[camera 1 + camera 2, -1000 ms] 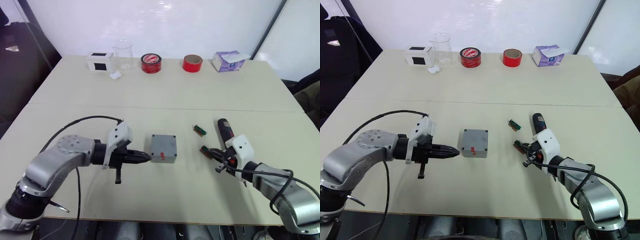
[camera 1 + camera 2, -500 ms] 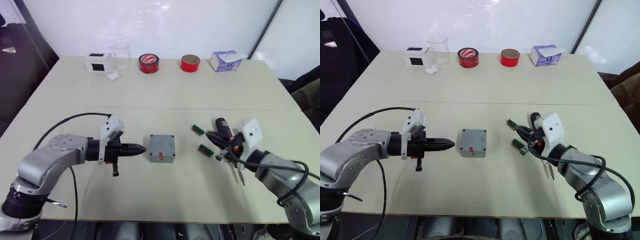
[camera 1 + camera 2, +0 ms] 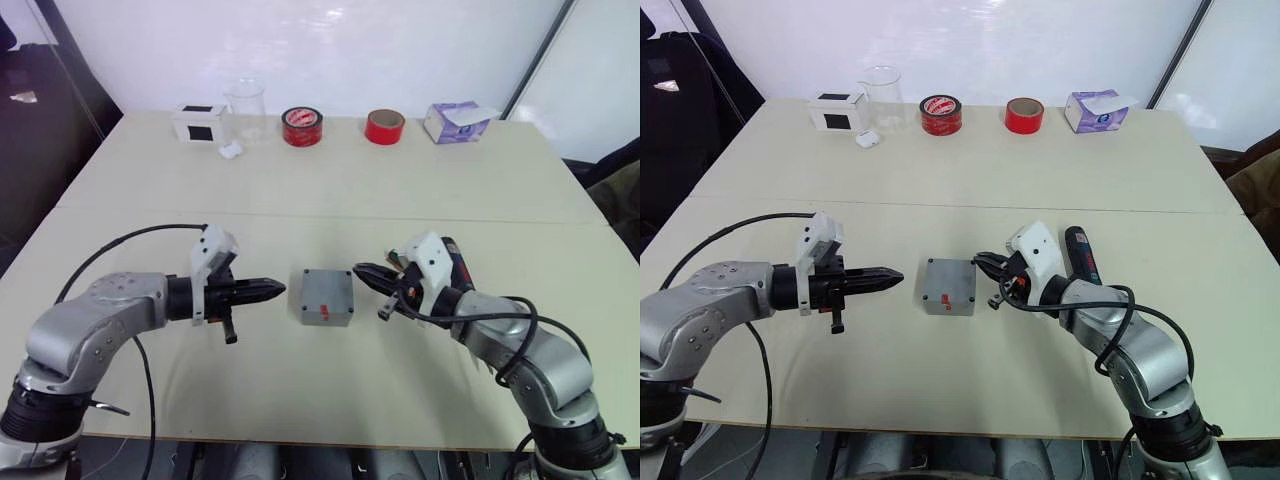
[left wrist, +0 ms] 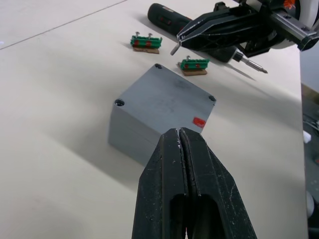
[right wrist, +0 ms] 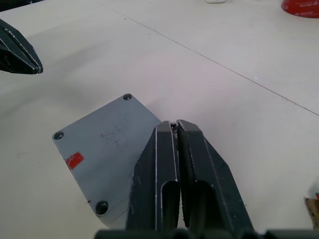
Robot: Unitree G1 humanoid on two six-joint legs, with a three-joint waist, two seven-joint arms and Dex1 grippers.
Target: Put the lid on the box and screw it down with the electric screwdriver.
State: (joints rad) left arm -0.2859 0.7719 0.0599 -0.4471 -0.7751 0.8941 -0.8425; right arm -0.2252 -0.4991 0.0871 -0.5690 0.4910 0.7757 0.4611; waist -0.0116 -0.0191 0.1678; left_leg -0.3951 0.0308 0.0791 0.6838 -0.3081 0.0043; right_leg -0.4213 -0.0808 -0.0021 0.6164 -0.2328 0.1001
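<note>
The grey box (image 3: 327, 296) stands mid-table with a red mark (image 4: 199, 121) near one edge. The lid (image 4: 167, 94) lies on it as its flat top face, with dark screw spots at the corners. My left gripper (image 3: 277, 289) is shut and empty, pointing at the box's left side a short gap away. My right gripper (image 3: 361, 271) is shut, its tips close over the box's right edge. The black electric screwdriver (image 3: 1080, 255) lies on the table behind my right wrist, its bit (image 4: 249, 65) free.
Two small green pieces (image 4: 145, 42) (image 4: 194, 65) lie near the screwdriver. Along the far edge stand a white box with black label (image 3: 197, 122), a glass beaker (image 3: 245, 104), two red tape rolls (image 3: 302, 127) (image 3: 384, 126) and a purple tissue box (image 3: 455, 121).
My right gripper has swung left from beside the screwdriver to the box's right edge. My left gripper has drawn back slightly from the box. The box has not moved.
</note>
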